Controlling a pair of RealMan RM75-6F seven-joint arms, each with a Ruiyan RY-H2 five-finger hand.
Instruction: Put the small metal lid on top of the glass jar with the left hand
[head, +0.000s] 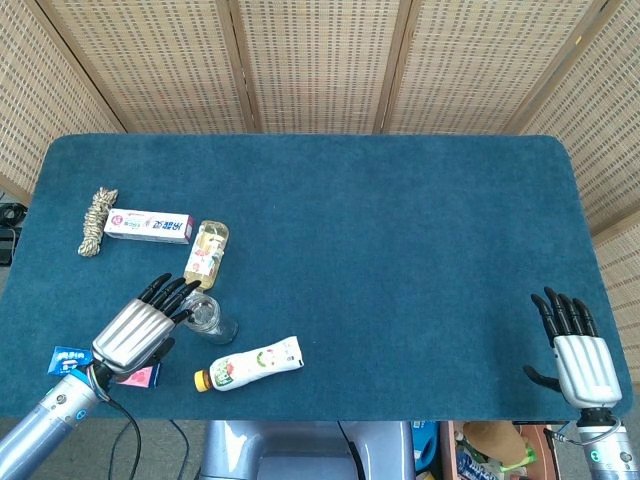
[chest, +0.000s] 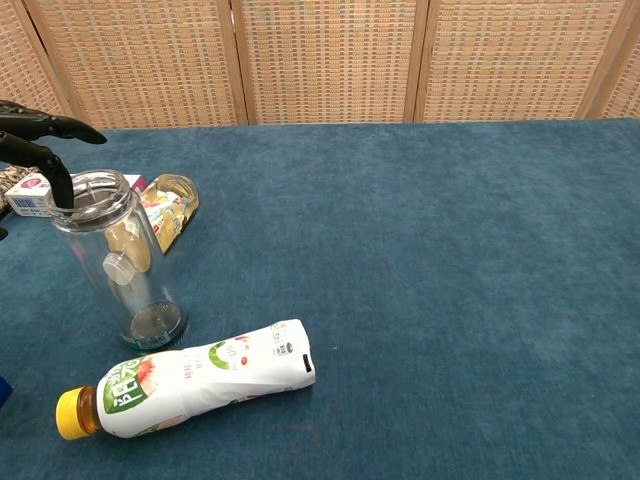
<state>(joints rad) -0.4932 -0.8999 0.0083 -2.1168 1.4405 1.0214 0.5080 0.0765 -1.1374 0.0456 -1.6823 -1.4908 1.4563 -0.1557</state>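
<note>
Left robot hand (head: 142, 325) fingertips spread at jar rim, gripping nothing. Next: withdraw cleanly.

Left hand (head: 135, 327) at table's 7 o'clock, fingers apart, pointing 2 o'clock. Right hand (head: 575, 350) at 4 o'clock, fingers spread, holding nothing.

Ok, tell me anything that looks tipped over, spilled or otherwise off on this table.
The bottle with the yellow cap lies on its side in front of the upright jar, label crumpled. The small bottle behind the jar also lies flat. Nothing is spilled. The left hand has its fingertips at the jar's rim.
</note>
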